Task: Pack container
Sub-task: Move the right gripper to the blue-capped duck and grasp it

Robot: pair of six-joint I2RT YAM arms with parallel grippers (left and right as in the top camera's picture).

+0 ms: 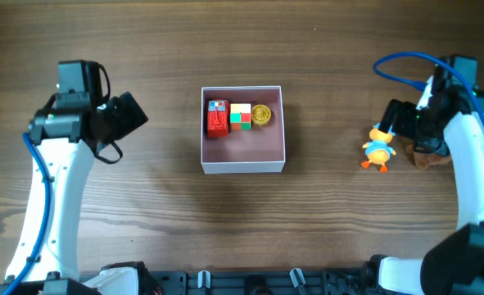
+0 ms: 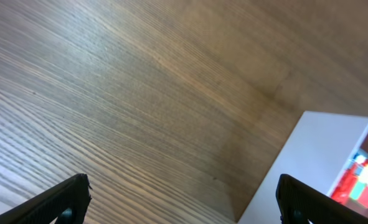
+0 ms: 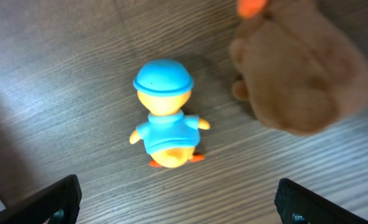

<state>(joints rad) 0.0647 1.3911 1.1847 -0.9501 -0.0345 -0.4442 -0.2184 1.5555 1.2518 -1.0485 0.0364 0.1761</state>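
The container point(image 1: 242, 158), a square white-walled box with a pink inside, sits mid-table. It holds a red toy point(image 1: 217, 117), a coloured cube point(image 1: 241, 115) and a yellow round toy point(image 1: 261, 115) along its far wall. Its corner shows in the left wrist view point(image 2: 314, 155). A yellow duck toy in blue point(image 1: 378, 148) lies on the table at the right, also in the right wrist view point(image 3: 165, 115). A brown plush toy point(image 3: 302, 74) lies beside it. My left gripper point(image 2: 184, 202) is open, left of the container. My right gripper point(image 3: 177, 202) is open above the duck.
The wooden table point(image 1: 143, 213) surrounds the container. The brown plush point(image 1: 430, 158) sits partly under my right arm near the table's right edge. Blue cables run along both arms.
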